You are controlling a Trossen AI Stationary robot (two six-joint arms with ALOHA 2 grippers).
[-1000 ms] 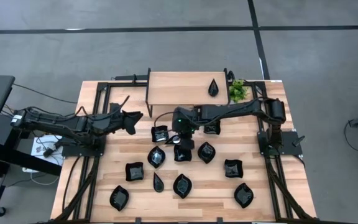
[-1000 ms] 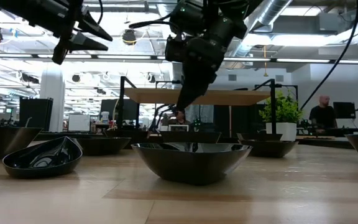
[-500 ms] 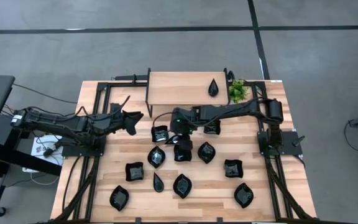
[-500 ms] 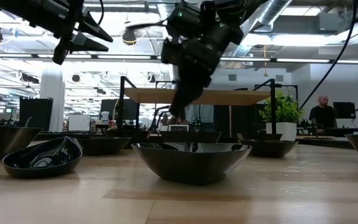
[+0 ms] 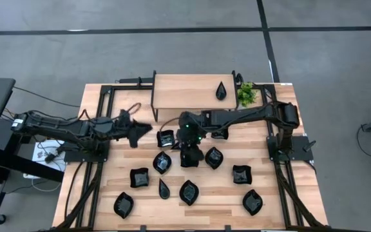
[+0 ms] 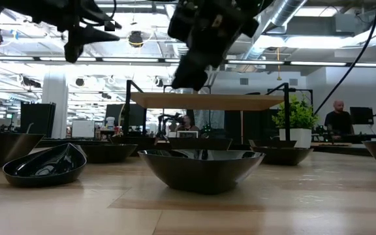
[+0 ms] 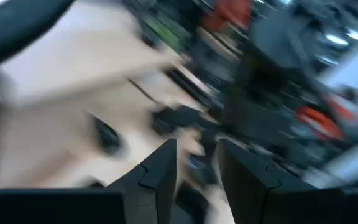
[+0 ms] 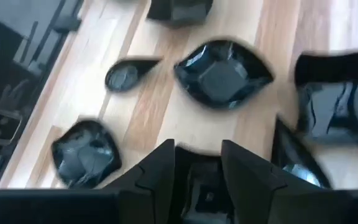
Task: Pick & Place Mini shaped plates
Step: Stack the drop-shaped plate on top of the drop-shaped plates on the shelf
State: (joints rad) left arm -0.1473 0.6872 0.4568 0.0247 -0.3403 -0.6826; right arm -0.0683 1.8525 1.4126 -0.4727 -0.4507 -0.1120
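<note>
The right gripper (image 8: 196,163) hangs over the middle of the worktop (image 5: 282,193), jaws parted and holding nothing; a clear gap shows between its two dark fingers (image 8: 157,167). Straight below these jaws lies a square plate, and farther ahead a leaf plate (image 8: 222,73), with a teardrop plate (image 8: 128,73) and another square plate (image 8: 84,152) beside it. More plates (image 5: 189,191) spread outward across the near half of the worktop, and one teardrop (image 5: 221,89) already sits on the raised shelf (image 5: 185,90) beyond the jaws, next to a small green plant (image 5: 245,93).

The left gripper (image 7: 194,163) is in motion well off to the side, raised, jaws apart and empty.

The plates look glossy, stiff and light, probably ceramic or hard plastic, so likely slippery and prone to chipping if dropped. Each is a shallow bowl with an upturned rim. The rim seems the only place to take hold: one finger inside, one outside, across a thin edge. On the leaf plate, a long side looks safer than a pointed tip.
</note>
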